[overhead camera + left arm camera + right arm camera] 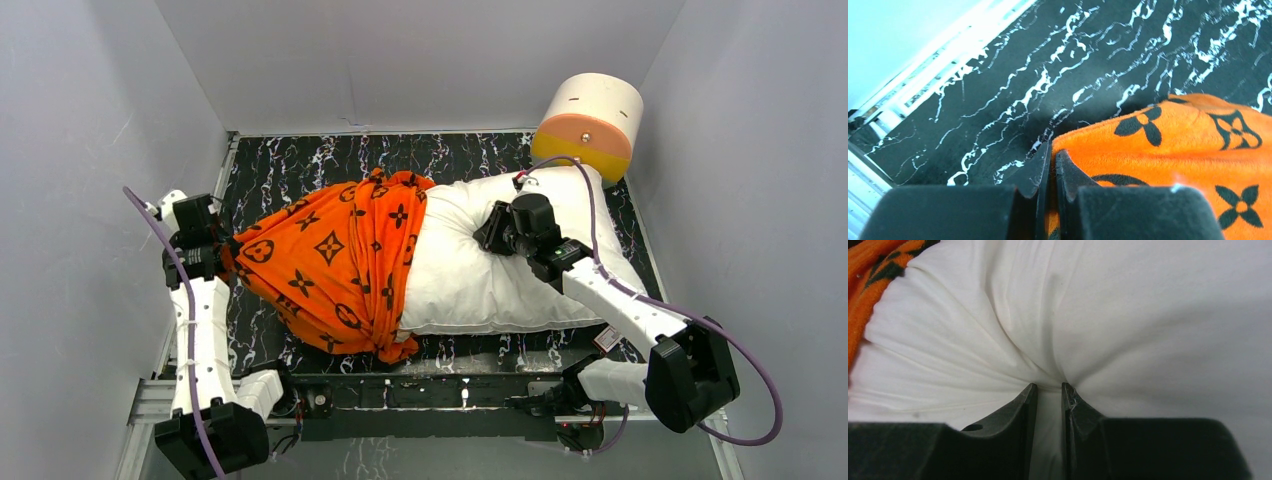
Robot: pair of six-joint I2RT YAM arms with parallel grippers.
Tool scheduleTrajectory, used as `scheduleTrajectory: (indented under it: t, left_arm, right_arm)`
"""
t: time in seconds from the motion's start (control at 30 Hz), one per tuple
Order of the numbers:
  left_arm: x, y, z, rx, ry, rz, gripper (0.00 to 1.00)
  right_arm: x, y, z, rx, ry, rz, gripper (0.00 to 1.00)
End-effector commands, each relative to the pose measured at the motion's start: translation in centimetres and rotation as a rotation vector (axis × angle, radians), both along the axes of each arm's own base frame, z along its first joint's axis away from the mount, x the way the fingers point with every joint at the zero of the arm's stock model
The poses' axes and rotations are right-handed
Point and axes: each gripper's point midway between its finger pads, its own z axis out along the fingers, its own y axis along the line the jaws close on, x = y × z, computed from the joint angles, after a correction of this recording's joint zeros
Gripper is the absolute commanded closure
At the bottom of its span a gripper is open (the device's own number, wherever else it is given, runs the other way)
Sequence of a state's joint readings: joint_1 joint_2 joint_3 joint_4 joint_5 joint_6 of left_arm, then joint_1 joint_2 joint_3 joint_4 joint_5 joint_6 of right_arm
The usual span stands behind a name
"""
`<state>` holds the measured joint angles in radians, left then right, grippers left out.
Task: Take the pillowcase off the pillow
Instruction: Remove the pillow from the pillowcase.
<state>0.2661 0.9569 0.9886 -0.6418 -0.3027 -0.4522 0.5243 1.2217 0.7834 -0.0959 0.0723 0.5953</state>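
Note:
The orange pillowcase [330,260] with black motifs still covers the left end of the white pillow [480,270], bunched up there. My left gripper [222,255] is at the pillowcase's left end, shut on a fold of the orange fabric [1158,145]; in the left wrist view the cloth sits pinched between the two fingers [1053,155]. My right gripper [492,232] presses onto the bare pillow top and is partly open, with wrinkles radiating from the fingertips [1049,387].
A white-and-orange round drum [590,120] stands at the back right, touching the pillow's corner. The black marbled tabletop [1058,65] is walled in by grey panels on the left, back and right. A purple cable [590,215] runs along the right arm.

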Motion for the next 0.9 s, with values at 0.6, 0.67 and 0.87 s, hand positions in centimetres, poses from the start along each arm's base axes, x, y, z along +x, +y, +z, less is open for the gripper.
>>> scheduleTrajectory:
  t: [0.6, 0.67, 0.87]
  left_arm:
    - [3.3, -12.5, -4.0, -0.635, -0.166, -0.547, 0.02]
    - [3.4, -13.7, -3.3, -0.689, -0.209, -0.609, 0.02]
    - [2.9, -17.5, -3.9, -0.983, -0.282, -0.701, 0.02]
  right_arm:
    - [-5.7, -5.9, -9.2, -0.263, 0.330, -0.023, 0.65]
    - [-5.7, -5.7, -9.4, -0.260, 0.337, -0.016, 0.65]
    - [-5.8, -5.3, -9.5, -0.245, 0.345, -0.004, 0.64]
